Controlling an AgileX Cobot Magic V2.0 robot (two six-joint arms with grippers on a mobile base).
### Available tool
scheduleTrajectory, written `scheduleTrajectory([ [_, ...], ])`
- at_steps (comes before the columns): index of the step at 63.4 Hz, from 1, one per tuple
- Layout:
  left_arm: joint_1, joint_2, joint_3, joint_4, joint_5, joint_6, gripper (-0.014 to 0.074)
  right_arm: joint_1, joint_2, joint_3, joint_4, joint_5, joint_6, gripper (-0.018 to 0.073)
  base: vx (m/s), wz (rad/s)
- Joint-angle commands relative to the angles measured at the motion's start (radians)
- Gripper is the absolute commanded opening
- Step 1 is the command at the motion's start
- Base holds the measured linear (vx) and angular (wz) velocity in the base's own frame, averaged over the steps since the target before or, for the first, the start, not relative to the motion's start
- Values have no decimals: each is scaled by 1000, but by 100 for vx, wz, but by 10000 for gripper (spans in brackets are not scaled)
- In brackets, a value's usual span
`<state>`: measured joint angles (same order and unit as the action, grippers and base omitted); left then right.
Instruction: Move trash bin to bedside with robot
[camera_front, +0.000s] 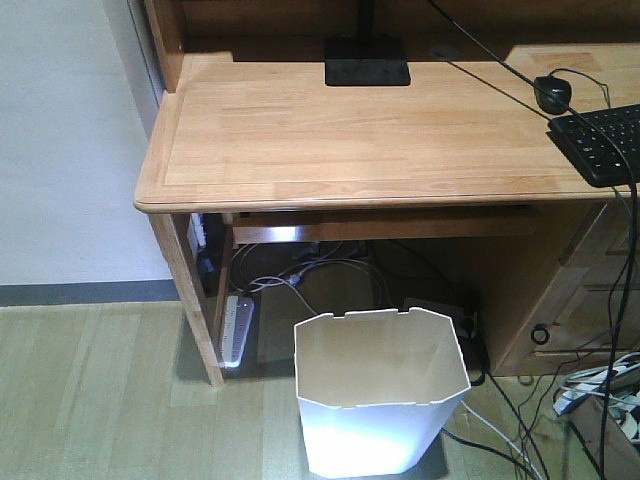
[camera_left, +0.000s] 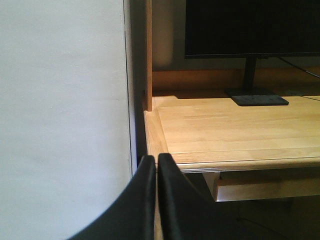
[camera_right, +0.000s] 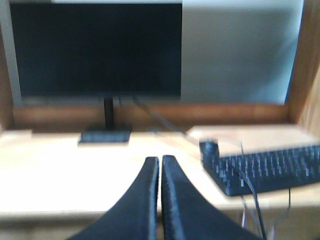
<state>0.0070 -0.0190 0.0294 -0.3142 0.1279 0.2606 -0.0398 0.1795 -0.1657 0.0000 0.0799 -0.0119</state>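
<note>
The left tool (camera_left: 156, 160) had its two black fingers (camera_left: 142, 200) pressed together along their length, with only a hairline seam between them and nothing in its hold. In its wrist view we saw it hanging in the air before the left front corner of the tabletop (camera_left: 225, 130), with the white wall (camera_left: 60, 110) on its left. The right tool (camera_right: 160, 161) was drawn together the same way, tips meeting, and it too held nothing. Its view was blurred, but we could make out that it pointed across the tabletop toward the monitor (camera_right: 95, 47), with the keyboard (camera_right: 270, 170) off to its right.

In the front view we found the bin (camera_front: 365, 440) standing upright on the wooden floor (camera_front: 90, 390), its mouth open upward, just in front of the knee space and below the front edge of the tabletop. Behind it, under the tabletop, a white power strip (camera_front: 238, 328) leaned by the left leg and cables (camera_front: 310, 270) lay tangled. More cables ran over the floor to the right of the bin, in front of the drawers (camera_front: 575, 300). On the tabletop we saw the monitor's stand (camera_front: 366, 62) at the back and the mouse (camera_front: 553, 92) just behind the keyboard at the right edge.
</note>
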Motion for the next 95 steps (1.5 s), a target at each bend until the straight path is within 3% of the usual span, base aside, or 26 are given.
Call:
scheduleTrajectory([
  [1,-3,-10,29,-10,-67,-3,-6,-6,122,-92,0,16,-10,-11,0,0],
  [18,-3,-10,29,-10,-67,-3,-6,-6,357,-125,0,18,-10,-11,0,0],
  [37,-3,-10,29,-10,-67,-3,-6,-6,456,-126,0,21,-11,12,0,0],
  [46,-3,-10,29,-10,-67,-3,-6,-6,491,-128,-11,38,-18,125,0,0],
  [61,-3,-10,29,-10,-67,-3,-6,-6,550,-128,-10,42,-18,455,0,0],
  [67,-3,-10,29,-10,-67,-3,-6,-6,575,-128,-10,42,-18,534,0,0],
  [80,-3,-10,29,-10,-67,-3,-6,-6,703,-229,31,163,-9,552,0,0],
  [95,-3,-10,29,-10,-67,-3,-6,-6,1019,-423,56,322,-11,552,0,0],
])
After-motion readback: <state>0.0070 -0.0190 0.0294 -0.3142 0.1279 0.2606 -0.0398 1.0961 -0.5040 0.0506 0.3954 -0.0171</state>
